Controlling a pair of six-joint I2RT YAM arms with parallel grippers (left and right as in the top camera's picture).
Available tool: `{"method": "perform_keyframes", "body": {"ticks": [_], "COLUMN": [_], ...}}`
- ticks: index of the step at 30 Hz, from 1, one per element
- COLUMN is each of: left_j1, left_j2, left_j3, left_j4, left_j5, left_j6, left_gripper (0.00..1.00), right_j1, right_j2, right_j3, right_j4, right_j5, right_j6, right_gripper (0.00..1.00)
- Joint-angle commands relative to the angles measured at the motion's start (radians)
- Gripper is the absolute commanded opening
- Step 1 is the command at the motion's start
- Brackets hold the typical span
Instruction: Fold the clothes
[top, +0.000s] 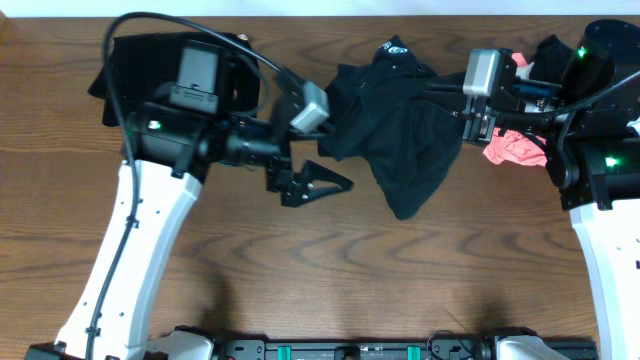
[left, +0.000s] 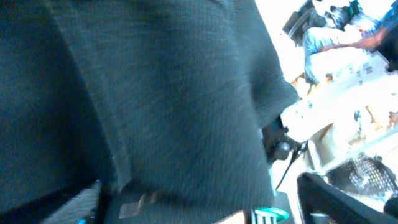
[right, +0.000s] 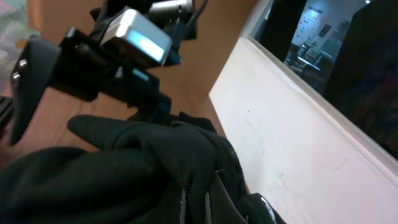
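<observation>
A black shirt (top: 400, 135) with a small white logo hangs bunched in the air at the centre back. My right gripper (top: 447, 95) is shut on the shirt's right side, and in the right wrist view a fold of the black fabric (right: 161, 162) is pinched between the fingers (right: 214, 202). My left gripper (top: 322, 190) stands open at the shirt's lower left edge, with the edge between its fingers. Dark cloth (left: 155, 93), blurred, fills most of the left wrist view.
More black clothes (top: 140, 55) lie at the back left under the left arm. A pink garment (top: 515, 150) and further dark clothes (top: 590, 60) sit at the back right by the right arm's base. Bare wooden table (top: 350, 280) runs along the front.
</observation>
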Motion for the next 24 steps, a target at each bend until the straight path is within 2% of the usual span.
{"method": "perform_keyframes", "body": {"ticks": [1, 3, 7, 8, 11, 13, 15, 18, 24], "left_j1": [-0.041, -0.054, -0.056, -0.056, -0.057, -0.056, -0.057, -0.057, -0.057], "left_j2": [0.032, 0.045, 0.058, 0.058, 0.057, 0.055, 0.049, 0.031, -0.043], "left_j3": [-0.001, -0.001, -0.001, -0.001, -0.001, -0.001, -0.001, -0.001, -0.001], "left_j4": [0.021, 0.039, 0.07, 0.085, 0.142, 0.186, 0.227, 0.282, 0.375], "left_j5": [-0.041, -0.077, -0.167, -0.208, -0.324, -0.406, -0.48, -0.56, -0.672], "left_j6": [0.049, 0.048, -0.011, -0.052, -0.198, -0.296, -0.372, -0.441, -0.547], "left_gripper": [0.85, 0.71, 0.13, 0.06, 0.06, 0.06, 0.06, 0.06, 0.06], "right_j1": [-0.01, -0.01, -0.01, -0.01, -0.01, -0.011, -0.02, -0.04, -0.054], "right_j2": [-0.006, -0.006, -0.006, -0.006, -0.006, -0.006, -0.006, -0.005, 0.005], "right_j3": [0.013, 0.013, 0.013, 0.013, 0.013, 0.013, 0.013, 0.013, 0.013], "right_j4": [0.009, 0.009, 0.008, 0.008, 0.008, 0.003, -0.008, -0.033, -0.089], "right_j5": [-0.068, -0.072, -0.071, -0.071, -0.069, -0.065, -0.039, 0.068, 0.38], "right_j6": [-0.004, -0.004, -0.004, -0.004, -0.004, -0.003, 0.012, 0.077, 0.305], "right_gripper": [0.01, 0.01, 0.01, 0.01, 0.07, 0.19, 0.21, 0.28, 0.54]}}
